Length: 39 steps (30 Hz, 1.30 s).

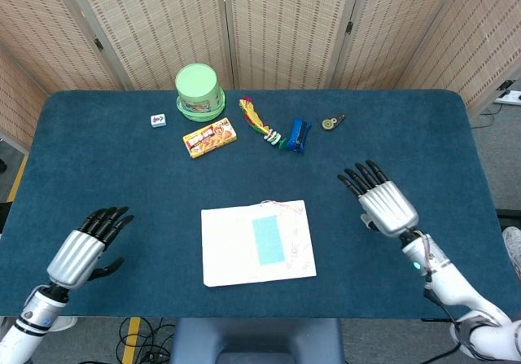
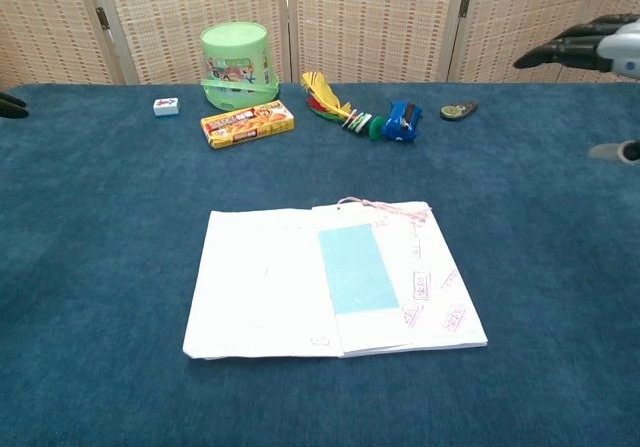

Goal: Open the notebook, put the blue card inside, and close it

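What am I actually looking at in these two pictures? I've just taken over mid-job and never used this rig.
You see a two-armed robot with metal hands at a blue table. One picture looks down from its head, the other looks forward from its chest.

Its left hand and right hand hover apart at either side, fingers spread, holding nothing.

Between them lies the open notebook, with the blue card lying flat on its right page, a red string at the top edge.

At the far side: a green tub, a small white tile, a yellow snack box, a bundle of coloured feathers, a blue toy and a small dark round tag.

The notebook is not yet closed.
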Tool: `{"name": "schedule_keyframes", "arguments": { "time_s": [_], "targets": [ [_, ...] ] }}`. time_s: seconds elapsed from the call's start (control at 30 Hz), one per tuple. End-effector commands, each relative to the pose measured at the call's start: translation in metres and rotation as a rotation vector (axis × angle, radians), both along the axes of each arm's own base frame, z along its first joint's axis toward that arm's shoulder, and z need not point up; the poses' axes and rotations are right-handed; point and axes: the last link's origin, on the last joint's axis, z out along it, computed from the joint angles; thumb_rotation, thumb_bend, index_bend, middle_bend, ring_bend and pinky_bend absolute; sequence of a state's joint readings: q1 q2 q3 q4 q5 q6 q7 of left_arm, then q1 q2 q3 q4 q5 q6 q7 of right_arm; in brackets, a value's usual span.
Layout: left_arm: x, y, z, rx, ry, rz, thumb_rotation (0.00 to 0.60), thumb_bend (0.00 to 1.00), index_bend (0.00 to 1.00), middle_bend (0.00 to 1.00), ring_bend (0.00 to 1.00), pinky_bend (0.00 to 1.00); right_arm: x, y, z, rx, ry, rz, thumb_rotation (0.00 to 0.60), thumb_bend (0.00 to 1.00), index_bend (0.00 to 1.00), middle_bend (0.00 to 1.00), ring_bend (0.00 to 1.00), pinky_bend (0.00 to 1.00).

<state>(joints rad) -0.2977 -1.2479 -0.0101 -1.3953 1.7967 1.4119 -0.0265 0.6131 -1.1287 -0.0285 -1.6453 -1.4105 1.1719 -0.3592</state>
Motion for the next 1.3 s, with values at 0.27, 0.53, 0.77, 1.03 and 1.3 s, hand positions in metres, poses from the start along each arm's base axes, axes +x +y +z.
{"name": "schedule_keyframes", "arguments": {
  "time_s": [0.27, 0.53, 0.77, 1.03, 1.3],
  "targets": [
    [0.023, 0.016, -0.036, -0.097, 0.082, -0.174, 0.6, 0.25, 0.12, 0.09, 0.11, 0.17, -0.032, 0.041, 0.021, -0.043, -0.073, -0.066, 0.6, 0.2, 0.01, 0.08, 0.0, 0.0],
    [0.035, 0.027, -0.065, -0.135, 0.14, -0.258, 0.6, 0.24, 0.12, 0.09, 0.11, 0.17, -0.04, 0.052, 0.028, -0.069, -0.09, -0.093, 0.6, 0.2, 0.01, 0.08, 0.0, 0.0],
    [0.037, 0.029, -0.088, -0.177, 0.207, -0.295, 0.6, 0.24, 0.12, 0.09, 0.11, 0.17, -0.049, 0.062, 0.025, -0.053, -0.083, -0.135, 0.6, 0.2, 0.01, 0.08, 0.0, 0.0],
    [0.036, 0.03, -0.113, -0.226, 0.209, -0.304, 0.6, 0.24, 0.11, 0.09, 0.11, 0.17, -0.051, 0.063, 0.023, -0.044, -0.086, -0.146, 0.6, 0.2, 0.01, 0.07, 0.0, 0.0],
    [0.039, 0.033, -0.133, -0.229, 0.236, -0.319, 0.6, 0.24, 0.11, 0.09, 0.11, 0.17, -0.053, 0.064, 0.024, -0.048, -0.096, -0.158, 0.6, 0.2, 0.01, 0.06, 0.0, 0.0]
  ]
}}
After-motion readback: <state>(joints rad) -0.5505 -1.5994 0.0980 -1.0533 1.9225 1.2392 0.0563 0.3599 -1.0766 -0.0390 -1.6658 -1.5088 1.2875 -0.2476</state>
